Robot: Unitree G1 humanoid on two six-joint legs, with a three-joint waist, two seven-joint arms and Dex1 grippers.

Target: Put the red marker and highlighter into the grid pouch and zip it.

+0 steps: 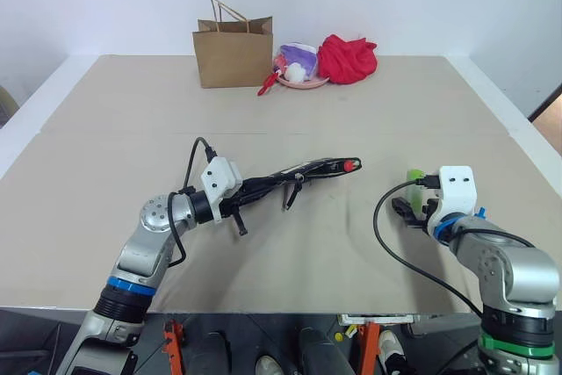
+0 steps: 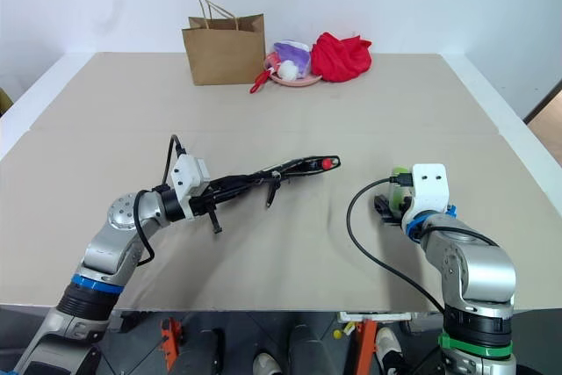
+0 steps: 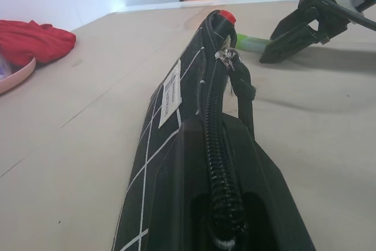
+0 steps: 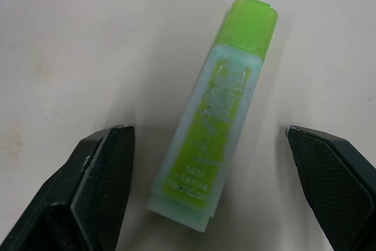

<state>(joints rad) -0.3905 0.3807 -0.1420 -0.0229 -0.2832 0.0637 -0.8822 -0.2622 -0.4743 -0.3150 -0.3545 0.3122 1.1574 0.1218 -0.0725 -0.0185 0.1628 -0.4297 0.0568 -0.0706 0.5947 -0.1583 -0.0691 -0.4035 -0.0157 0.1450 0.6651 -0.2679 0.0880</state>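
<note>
My left gripper (image 1: 253,187) is shut on one end of the grid pouch (image 1: 303,170), a black pouch with white lines held edge-up just above the table. The zipper (image 3: 218,116) runs along its upper edge, with the pull (image 3: 228,57) near the far end. The red marker (image 1: 350,165) pokes its red tip out of that far end. The highlighter (image 4: 229,86), pale with a yellow-green cap, lies flat on the table to the right of the pouch. My right gripper (image 4: 208,133) is open, tilted down over the highlighter, one finger on each side and apart from it.
At the table's far edge stand a brown paper bag (image 1: 234,50), a pink plate (image 1: 303,82) with small items, and a bunched red cloth (image 1: 348,57). The tan table (image 1: 132,120) stretches wide between them and my arms.
</note>
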